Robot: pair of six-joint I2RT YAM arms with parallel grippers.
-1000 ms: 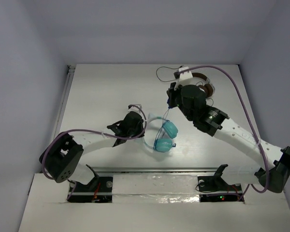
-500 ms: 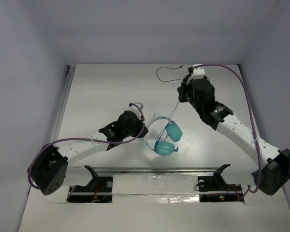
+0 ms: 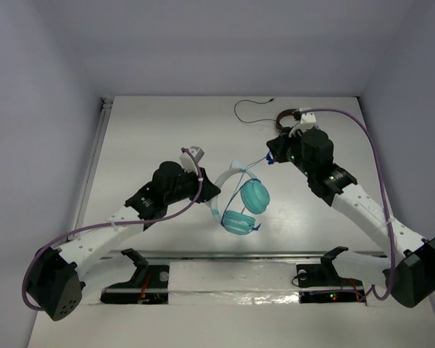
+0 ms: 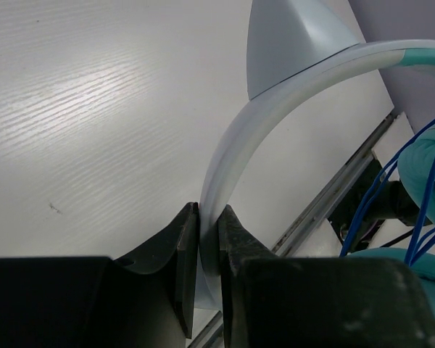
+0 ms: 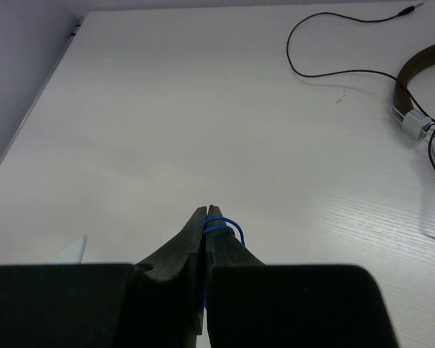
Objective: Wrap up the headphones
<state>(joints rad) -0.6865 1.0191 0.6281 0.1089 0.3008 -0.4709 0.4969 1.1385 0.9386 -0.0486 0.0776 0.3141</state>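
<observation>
At the headband (image 4: 275,101), left of the cups: left gripper (image 4: 208,217) is clamped on the white band, which sits edge-on between the jaws. The headphones (image 3: 246,204) hang from this grip and seem raised off the table (image 3: 145,130). Up and right of the cups: right gripper (image 5: 206,212) is closed on the blue cable (image 5: 221,226), with a small loop bulging beside its tips.

Step in hand, my reading: winding the cable round the headphones.
- Left should act as a fixed spool, with a firm, steady pinch.
- Right should carry the cable round with light tension, so turns lie snug without twisting the band in the jaws or dragging the cable out of the pinch.
- Route clear of the brown headphones (image 5: 420,80) and black cable (image 5: 326,43), which lie beyond the right gripper, on the far side from the cups.

Not made out:
- The number of turns on. Several blue strands cross by a cup in the left wrist view, but I cannot count them.
- The plug end.
- Whether the lower cup touches the table.
- The cups are cut off at the left wrist view's edge.
</observation>
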